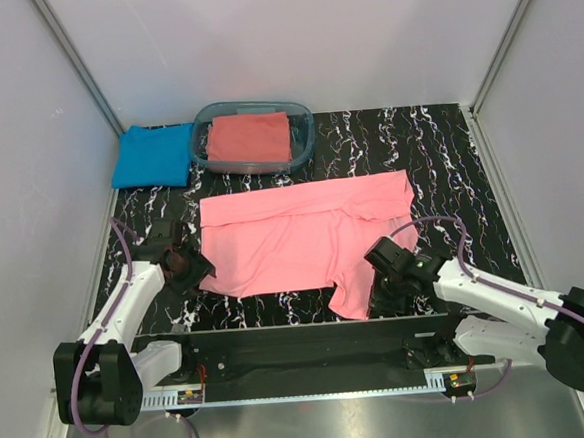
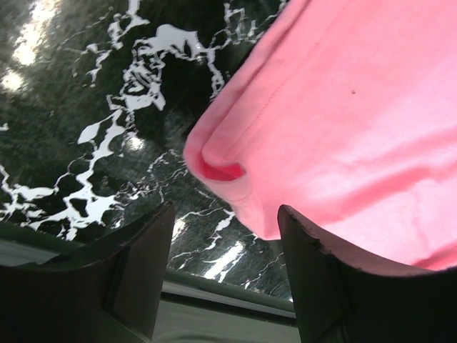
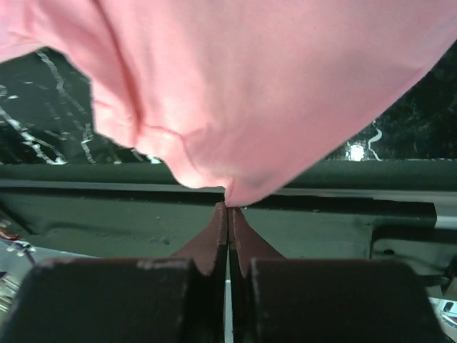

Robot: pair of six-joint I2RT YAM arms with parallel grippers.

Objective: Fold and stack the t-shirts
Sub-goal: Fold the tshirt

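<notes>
- Now the pink t-shirt [image 1: 303,233] lies across the table [image 1: 448,158], long axis left to right.
- Right gripper [image 3: 228,209] pinches its near sleeve tip (jaws pressed together).
- Left gripper [image 2: 227,216], spread, faces the near-left corner just ahead.

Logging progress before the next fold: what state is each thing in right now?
pink t-shirt: spread flat, far edge folded over.
blue t-shirt: folded, at the far left.
coral-red t-shirt: folded, inside the tub.
left tool: open, beside the pink t-shirt's corner.
right tool: shut on the pink t-shirt's edge.
</notes>
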